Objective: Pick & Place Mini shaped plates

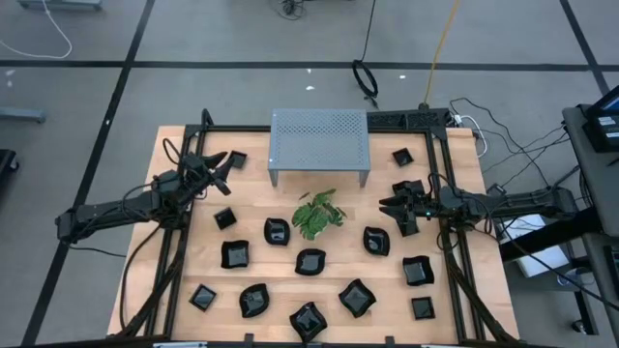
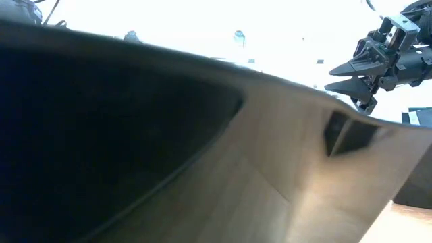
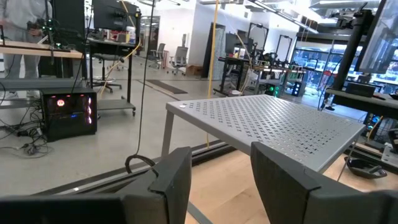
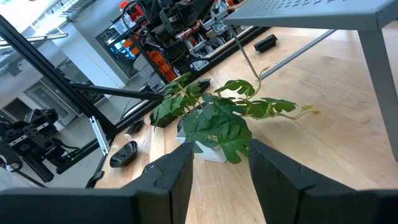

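Observation:
Several small glossy black plates lie flat on the wooden table, among them one (image 1: pixel 235 159) near the far left, one (image 1: pixel 376 241) right of centre and one (image 1: pixel 402 157) at the far right. My left gripper (image 1: pixel 218 166) is open and hovers just left of the far-left plate; its wrist view shows the open fingers (image 3: pixel 221 155) pointing at the grey stand. My right gripper (image 1: pixel 395 208) is also open, raised above the table (image 2: pixel 337 77) and pointing toward the plant (image 4: pixel 221 149). One plate (image 2: pixel 135 148) close to the low camera fills most of that view.
A grey perforated metal stand (image 1: pixel 319 145) stands on four legs at the far middle of the table. A green leafy plant (image 1: pixel 317 213) sits in front of it at the centre. A black frame rail (image 1: pixel 447 193) runs along the table's sides, and cables trail off the right.

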`<action>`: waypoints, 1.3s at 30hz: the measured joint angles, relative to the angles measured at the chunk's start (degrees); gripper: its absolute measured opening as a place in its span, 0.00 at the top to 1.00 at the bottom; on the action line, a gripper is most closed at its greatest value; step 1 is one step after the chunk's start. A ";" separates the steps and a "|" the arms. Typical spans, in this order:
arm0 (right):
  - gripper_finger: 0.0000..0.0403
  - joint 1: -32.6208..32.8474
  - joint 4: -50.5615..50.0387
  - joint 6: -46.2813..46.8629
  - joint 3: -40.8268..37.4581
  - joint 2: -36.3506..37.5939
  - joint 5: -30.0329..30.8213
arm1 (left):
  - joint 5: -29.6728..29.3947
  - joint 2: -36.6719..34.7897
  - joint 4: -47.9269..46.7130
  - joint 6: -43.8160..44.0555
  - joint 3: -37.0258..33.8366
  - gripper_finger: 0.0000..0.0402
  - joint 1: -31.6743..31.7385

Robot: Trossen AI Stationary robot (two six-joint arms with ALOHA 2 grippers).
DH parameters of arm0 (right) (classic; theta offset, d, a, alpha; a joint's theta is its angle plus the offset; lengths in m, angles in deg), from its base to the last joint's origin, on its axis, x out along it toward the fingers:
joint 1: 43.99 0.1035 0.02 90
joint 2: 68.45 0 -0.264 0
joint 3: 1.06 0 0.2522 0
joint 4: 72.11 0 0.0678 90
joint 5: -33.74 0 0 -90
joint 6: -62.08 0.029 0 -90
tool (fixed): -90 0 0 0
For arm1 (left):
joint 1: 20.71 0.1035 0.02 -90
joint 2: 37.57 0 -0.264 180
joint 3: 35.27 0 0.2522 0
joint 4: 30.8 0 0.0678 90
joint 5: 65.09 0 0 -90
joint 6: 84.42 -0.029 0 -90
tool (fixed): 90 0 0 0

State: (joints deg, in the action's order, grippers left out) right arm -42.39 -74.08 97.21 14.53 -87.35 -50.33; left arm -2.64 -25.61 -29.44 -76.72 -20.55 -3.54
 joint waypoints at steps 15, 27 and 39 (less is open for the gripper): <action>0.65 0.00 -0.01 0.02 0.00 0.02 0.00 | -0.02 -0.01 0.00 0.01 -0.01 0.58 -0.01; 0.65 0.01 0.17 0.02 0.00 0.00 0.00 | 0.00 0.00 0.00 0.00 0.00 0.58 0.00; 0.65 0.00 1.17 0.03 0.00 0.02 1.73 | 0.00 -0.02 0.00 0.00 -0.02 0.58 -0.02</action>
State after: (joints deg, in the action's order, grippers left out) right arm -42.39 -72.92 97.24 14.53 -87.33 -48.60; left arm -2.64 -25.63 -29.44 -76.71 -20.58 -3.56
